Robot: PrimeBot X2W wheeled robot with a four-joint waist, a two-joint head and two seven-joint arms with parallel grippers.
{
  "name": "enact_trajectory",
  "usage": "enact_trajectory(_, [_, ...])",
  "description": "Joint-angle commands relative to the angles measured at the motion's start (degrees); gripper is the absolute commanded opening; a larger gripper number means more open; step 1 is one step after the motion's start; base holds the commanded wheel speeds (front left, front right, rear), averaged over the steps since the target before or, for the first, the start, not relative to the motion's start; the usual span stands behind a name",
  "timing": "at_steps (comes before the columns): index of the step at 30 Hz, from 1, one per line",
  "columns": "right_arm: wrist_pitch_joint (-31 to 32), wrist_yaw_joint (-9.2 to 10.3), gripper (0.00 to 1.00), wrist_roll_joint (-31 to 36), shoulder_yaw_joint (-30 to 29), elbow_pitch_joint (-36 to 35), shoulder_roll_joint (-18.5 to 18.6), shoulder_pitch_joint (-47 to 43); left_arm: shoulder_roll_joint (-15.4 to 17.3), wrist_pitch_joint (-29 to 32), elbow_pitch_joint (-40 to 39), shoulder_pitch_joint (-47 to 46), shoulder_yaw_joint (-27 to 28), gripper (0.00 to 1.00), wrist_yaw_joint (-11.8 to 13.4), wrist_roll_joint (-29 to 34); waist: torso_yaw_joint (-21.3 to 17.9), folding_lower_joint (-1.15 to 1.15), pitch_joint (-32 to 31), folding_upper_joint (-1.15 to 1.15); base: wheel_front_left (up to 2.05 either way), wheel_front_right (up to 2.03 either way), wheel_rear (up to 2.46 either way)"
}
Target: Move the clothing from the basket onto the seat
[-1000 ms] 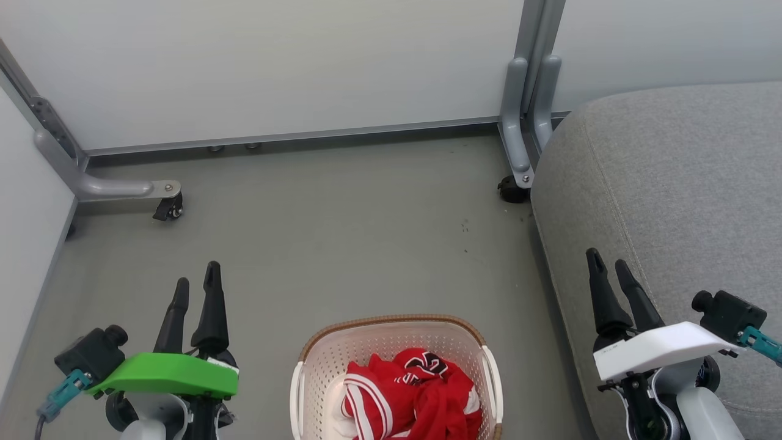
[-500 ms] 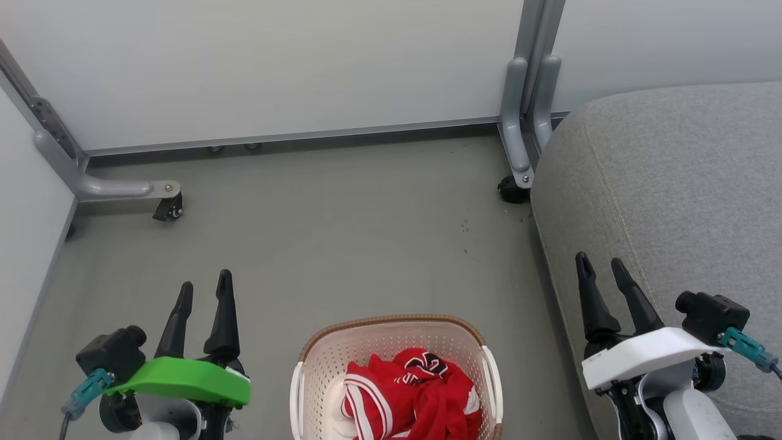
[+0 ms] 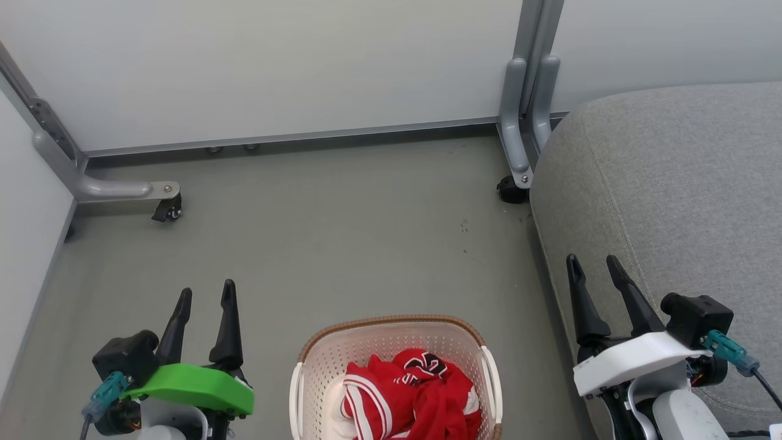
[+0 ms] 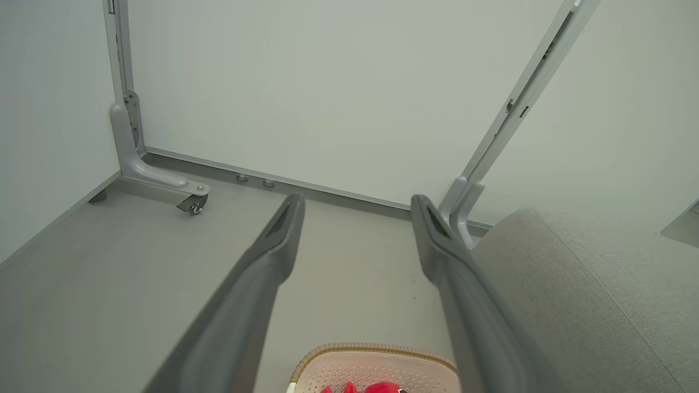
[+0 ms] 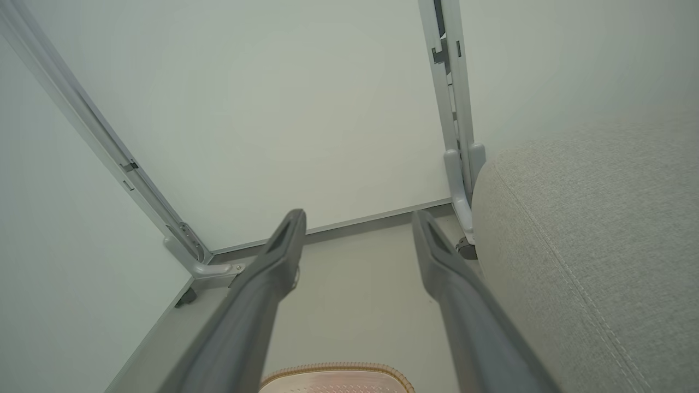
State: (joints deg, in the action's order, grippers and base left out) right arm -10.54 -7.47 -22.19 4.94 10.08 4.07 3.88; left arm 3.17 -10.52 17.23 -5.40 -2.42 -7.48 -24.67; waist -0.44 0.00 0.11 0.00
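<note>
The red jersey point(image 3: 410, 394) lies crumpled in the cream basket point(image 3: 391, 327) on the floor at the bottom middle of the head view. A scrap of the jersey point(image 4: 377, 388) and the basket's brown rim point(image 4: 377, 349) peek in at the bottom of the left wrist view; the basket rim point(image 5: 336, 369) also edges the right wrist view. The grey seat point(image 3: 684, 201) stands at the right. My left gripper point(image 3: 206, 292) hangs open left of the basket, holding nothing. My right gripper point(image 3: 591, 263) is open in front of the seat's edge, right of the basket.
Pale partition panels close off the back and left. Their grey metal feet with castors point(image 3: 166, 209) point(image 3: 511, 189) rest on the floor. Bare grey floor point(image 3: 342, 232) stretches between the basket and the back wall.
Both grippers have drawn lower in the head view and inward toward the basket. Their fingers remain wide open. The jersey and basket have not moved.
</note>
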Motion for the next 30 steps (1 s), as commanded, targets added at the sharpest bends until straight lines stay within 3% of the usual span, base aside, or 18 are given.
enact_trajectory(1, [-0.51,-0.03,1.00,1.52,0.20,-0.31,-0.08,0.08,0.20,-0.48,0.11,-1.32,0.15,1.00,-0.02,1.41,-0.02,0.00,-0.01,0.00,0.00,0.00,0.00])
enact_trajectory(30, [-3.82,-0.03,1.00,14.23,0.34,1.18,-0.78,-0.37,-0.23,-3.79,4.18,-1.44,0.80,1.00,0.38,14.28,-0.61,0.00,-0.11,0.00,0.00,0.00,0.00])
